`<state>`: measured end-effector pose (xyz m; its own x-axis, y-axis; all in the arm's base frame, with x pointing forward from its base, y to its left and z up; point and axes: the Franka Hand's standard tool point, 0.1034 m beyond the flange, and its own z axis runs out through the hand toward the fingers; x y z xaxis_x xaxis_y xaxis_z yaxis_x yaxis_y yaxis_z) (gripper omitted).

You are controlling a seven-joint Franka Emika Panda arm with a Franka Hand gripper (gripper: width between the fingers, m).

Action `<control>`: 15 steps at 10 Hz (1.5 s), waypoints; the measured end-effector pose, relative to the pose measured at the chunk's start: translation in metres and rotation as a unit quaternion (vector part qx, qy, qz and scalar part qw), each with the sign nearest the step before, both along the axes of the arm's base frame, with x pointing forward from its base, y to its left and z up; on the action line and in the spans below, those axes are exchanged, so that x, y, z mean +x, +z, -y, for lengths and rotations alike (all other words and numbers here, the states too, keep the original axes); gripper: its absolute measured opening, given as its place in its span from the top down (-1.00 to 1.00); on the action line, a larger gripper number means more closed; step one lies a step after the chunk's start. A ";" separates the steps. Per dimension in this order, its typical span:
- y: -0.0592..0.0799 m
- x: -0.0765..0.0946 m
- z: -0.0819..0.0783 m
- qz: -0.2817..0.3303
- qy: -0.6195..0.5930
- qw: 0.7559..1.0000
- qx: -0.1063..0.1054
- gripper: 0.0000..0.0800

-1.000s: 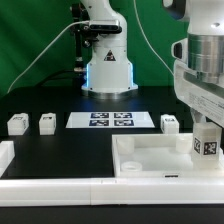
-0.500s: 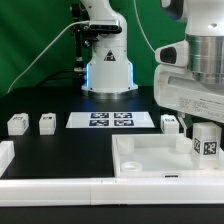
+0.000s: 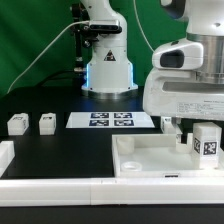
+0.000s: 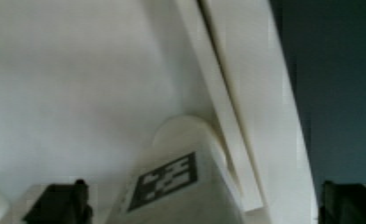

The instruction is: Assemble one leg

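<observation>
Arm shifted toward nine o'clock; gripper open. Leg: white block, black-and-white tag, upright; no legible writing.

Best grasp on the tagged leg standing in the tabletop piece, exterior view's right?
Judging by pose: the leg stands upright in the tabletop, so come from above and pinch its upper half across two opposite flat sides. The gripper is open.

arm shifted toward the exterior view's left, now hiding small block behind
</observation>
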<state>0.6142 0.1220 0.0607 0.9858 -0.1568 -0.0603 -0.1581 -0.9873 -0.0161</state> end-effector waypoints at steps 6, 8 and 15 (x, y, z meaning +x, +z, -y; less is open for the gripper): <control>0.000 0.001 0.005 0.003 0.116 0.993 0.003 -0.32; 0.000 0.001 0.005 0.003 0.116 0.993 0.003 0.02; -0.001 0.001 0.004 -0.001 -0.056 0.998 -0.004 0.28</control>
